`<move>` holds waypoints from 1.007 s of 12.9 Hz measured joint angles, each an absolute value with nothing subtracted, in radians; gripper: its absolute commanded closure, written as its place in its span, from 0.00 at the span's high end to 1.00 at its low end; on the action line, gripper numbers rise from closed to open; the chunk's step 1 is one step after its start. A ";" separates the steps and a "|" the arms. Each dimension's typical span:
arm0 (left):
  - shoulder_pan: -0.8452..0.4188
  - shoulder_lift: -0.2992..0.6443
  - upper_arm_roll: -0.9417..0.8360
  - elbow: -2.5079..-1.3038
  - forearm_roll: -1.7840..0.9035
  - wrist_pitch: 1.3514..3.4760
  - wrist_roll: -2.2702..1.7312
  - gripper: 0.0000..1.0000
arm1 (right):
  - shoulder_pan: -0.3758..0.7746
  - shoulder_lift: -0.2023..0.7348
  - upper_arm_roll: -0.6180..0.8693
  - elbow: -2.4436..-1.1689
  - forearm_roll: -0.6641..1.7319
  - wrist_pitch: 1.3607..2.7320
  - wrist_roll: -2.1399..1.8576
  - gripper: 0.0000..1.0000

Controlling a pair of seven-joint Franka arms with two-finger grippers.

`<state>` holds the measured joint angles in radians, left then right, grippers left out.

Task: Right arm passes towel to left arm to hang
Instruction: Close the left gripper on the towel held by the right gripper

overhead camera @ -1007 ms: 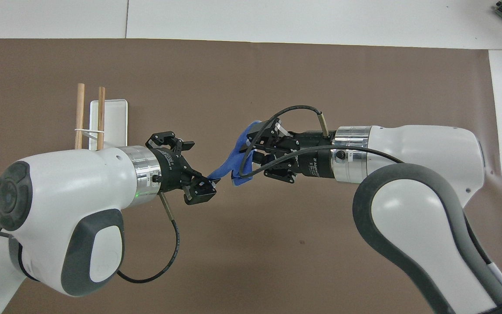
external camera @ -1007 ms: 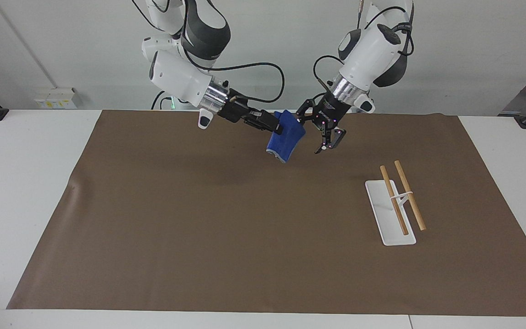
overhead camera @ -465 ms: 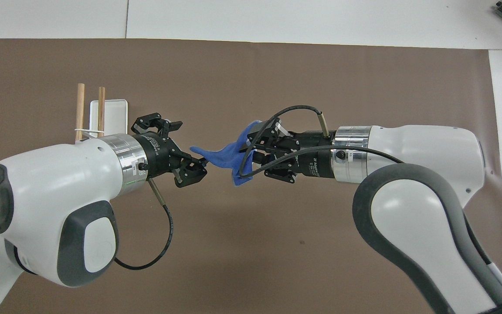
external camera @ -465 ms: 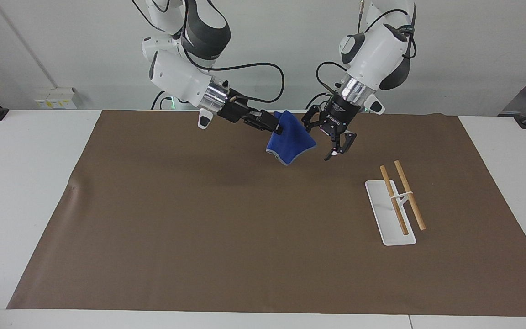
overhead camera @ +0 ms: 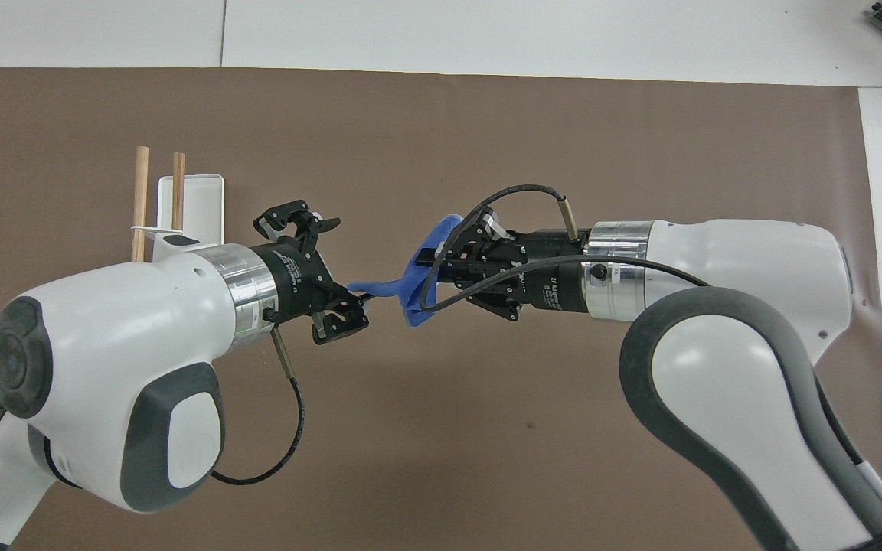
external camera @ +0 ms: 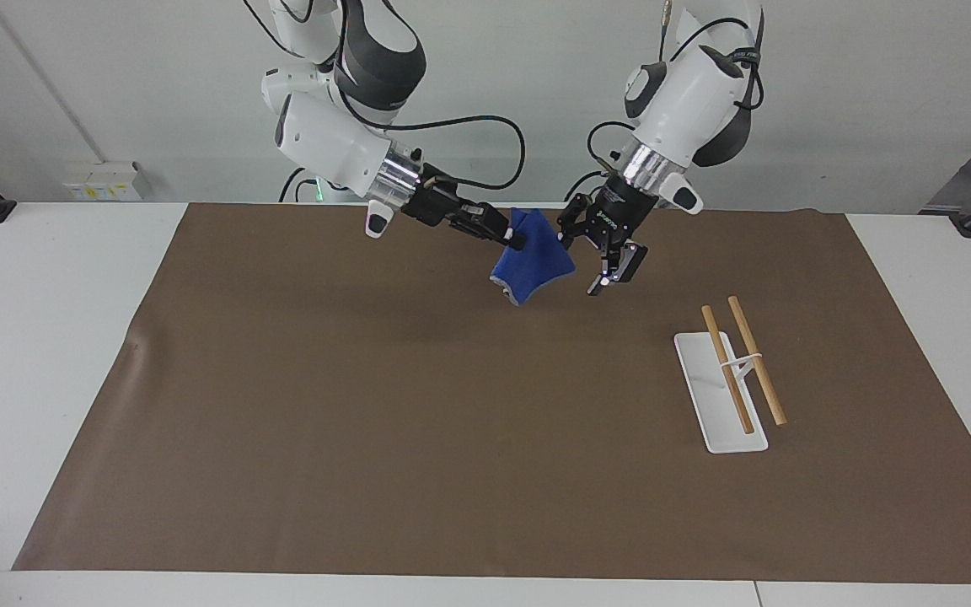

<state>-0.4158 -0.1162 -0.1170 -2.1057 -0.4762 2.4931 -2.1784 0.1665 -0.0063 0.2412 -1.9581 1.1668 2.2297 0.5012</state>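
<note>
Surface: brown mat (external camera: 418, 421) on white table (external camera: 39, 337), white wall at the robots' end.
Towel: blue towel (external camera: 531, 260) in the air over the mat, hanging crumpled between the two grippers.
Right gripper: right gripper (external camera: 509, 240) pinched tight on the towel's upper edge.
Left gripper: left gripper (overhead camera: 330, 272) jaws spread wide, just beside the towel; one towel corner reaches toward it, contact unclear.
Rack: white base (external camera: 705, 396) with two wooden rods (external camera: 743, 362), toward the left arm's end.
</note>
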 measured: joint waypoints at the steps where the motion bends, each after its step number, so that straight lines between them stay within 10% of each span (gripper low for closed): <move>1: -0.424 -0.116 -0.119 -2.106 -0.476 2.493 -2.174 0.89 | 0.167 -0.006 0.241 -1.958 1.167 2.230 0.501 0.20; 5: -0.446 -0.116 -0.121 -2.106 -0.476 2.493 -2.136 0.65 | 0.167 -0.006 0.241 -1.958 1.167 2.230 0.501 0.19; 10: -0.446 -0.116 -0.119 -2.108 -0.475 2.493 -2.081 0.07 | 0.167 -0.007 0.241 -1.958 1.158 2.230 0.501 0.19; 13: -0.446 -0.117 -0.115 -2.115 -0.475 2.493 -1.981 0.00 | 0.167 -0.010 0.241 -1.958 1.157 2.230 0.501 0.21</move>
